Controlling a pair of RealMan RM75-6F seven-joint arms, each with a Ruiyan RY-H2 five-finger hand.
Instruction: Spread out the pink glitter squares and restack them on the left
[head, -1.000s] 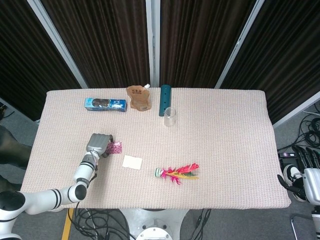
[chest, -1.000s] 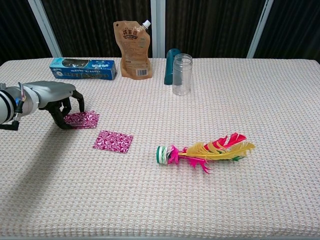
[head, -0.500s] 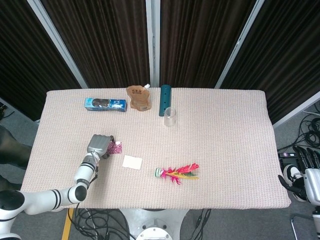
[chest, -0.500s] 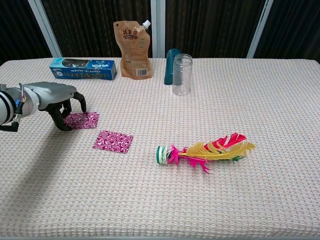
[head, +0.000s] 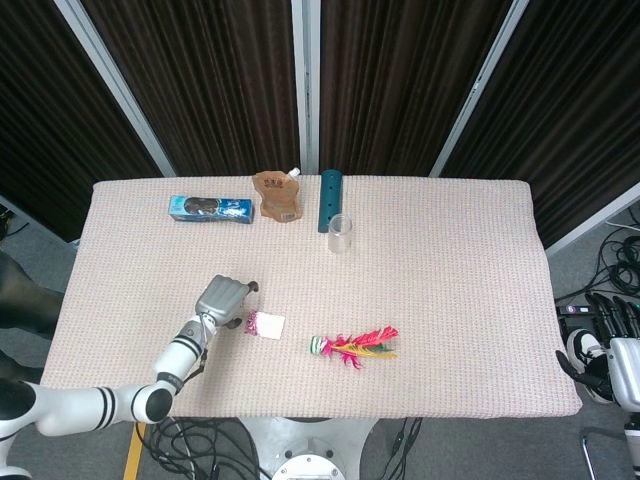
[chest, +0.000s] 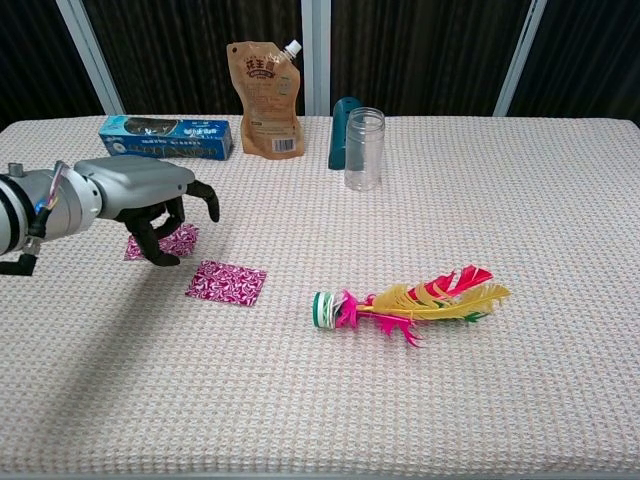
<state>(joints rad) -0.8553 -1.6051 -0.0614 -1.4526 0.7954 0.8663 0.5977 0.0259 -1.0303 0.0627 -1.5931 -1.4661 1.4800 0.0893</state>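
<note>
Two pink glitter squares lie flat and apart on the woven table cover. The left square (chest: 186, 241) is partly hidden behind my left hand (chest: 150, 196), whose fingers hang down and apart above it, holding nothing. The second square (chest: 227, 281) lies just right and nearer the front; in the head view this second square (head: 267, 325) glares white, right beside my left hand (head: 226, 298). My right hand (head: 600, 345) hangs off the table's right edge, fingers up and empty.
Along the back stand a blue box (chest: 166, 137), a brown spouted pouch (chest: 264, 85), a teal cylinder (chest: 343, 130) and a clear jar (chest: 364, 148). A feathered shuttlecock (chest: 410, 300) lies right of the squares.
My left hand has lifted off the left square and moved right, toward the second square. Both squares and the right hand stay where they were.
</note>
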